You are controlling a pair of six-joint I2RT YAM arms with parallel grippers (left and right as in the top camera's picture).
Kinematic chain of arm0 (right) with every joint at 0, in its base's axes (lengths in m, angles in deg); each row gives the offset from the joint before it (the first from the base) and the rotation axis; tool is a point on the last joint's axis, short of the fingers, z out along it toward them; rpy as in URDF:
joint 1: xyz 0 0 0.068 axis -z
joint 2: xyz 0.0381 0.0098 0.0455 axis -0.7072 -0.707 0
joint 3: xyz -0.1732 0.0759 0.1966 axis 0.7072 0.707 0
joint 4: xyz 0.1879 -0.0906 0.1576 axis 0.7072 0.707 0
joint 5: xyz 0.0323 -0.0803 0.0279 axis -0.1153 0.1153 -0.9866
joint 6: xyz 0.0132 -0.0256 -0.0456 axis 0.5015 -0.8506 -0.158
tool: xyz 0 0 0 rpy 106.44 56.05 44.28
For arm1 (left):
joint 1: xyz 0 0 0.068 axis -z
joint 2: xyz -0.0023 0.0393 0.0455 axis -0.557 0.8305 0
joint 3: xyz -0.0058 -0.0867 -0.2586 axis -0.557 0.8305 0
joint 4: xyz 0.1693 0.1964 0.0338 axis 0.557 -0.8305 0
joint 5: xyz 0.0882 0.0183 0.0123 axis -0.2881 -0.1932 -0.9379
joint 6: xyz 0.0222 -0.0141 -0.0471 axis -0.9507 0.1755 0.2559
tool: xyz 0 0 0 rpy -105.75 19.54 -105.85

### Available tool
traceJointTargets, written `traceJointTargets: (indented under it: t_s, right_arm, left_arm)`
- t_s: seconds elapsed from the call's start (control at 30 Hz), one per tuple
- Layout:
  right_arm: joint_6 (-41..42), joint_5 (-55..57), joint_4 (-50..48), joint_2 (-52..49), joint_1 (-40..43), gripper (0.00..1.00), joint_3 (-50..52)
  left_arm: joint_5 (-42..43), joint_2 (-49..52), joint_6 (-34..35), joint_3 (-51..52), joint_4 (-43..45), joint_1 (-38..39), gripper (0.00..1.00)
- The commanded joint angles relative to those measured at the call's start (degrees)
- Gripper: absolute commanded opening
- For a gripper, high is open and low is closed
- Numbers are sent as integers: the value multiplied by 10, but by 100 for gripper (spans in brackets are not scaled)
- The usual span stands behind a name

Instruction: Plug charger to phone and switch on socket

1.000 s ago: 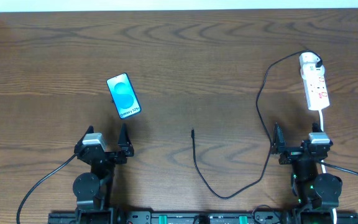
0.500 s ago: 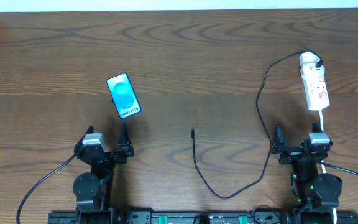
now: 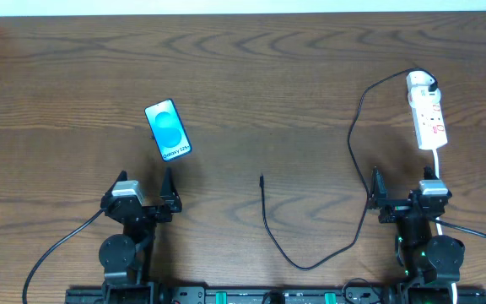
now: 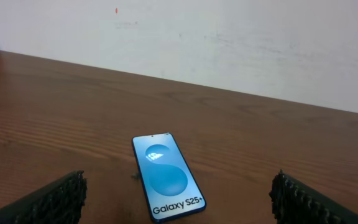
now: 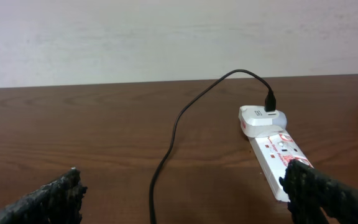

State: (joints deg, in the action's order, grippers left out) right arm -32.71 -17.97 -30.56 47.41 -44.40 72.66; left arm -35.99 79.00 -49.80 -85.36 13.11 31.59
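Note:
The phone (image 3: 168, 130) lies flat on the wooden table, left of centre, its blue screen lit; the left wrist view has the phone (image 4: 168, 177) just ahead of my jaws. My left gripper (image 3: 146, 184) stands open behind it, nothing held. The charger (image 3: 264, 211) is a thin black cable. Its free tip (image 3: 261, 178) rests mid-table and the other end is plugged into a white adapter (image 5: 263, 118) on the socket (image 3: 429, 118). My right gripper (image 3: 403, 187) is open just short of the socket (image 5: 275, 158), and the charger (image 5: 173, 137) runs along the table below its fingers.
A white cord (image 3: 439, 165) leads from the socket's near end past my right arm. Thicker black robot cables (image 3: 57, 253) trail off both grippers' wrists. A pale wall (image 4: 229, 43) closes the table's far side.

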Motion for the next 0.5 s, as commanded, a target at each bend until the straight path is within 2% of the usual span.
traceJointTargets:
  t_s: [0.0, 0.47]
  right_arm:
    - [-6, -3, 3, 3, -11, 99, 1]
    - [-6, -3, 3, 3, -11, 99, 1]
  left_arm:
    - [10, -4, -3, 7, -23, -3, 95]
    - [10, -3, -4, -18, -47, -3, 95]
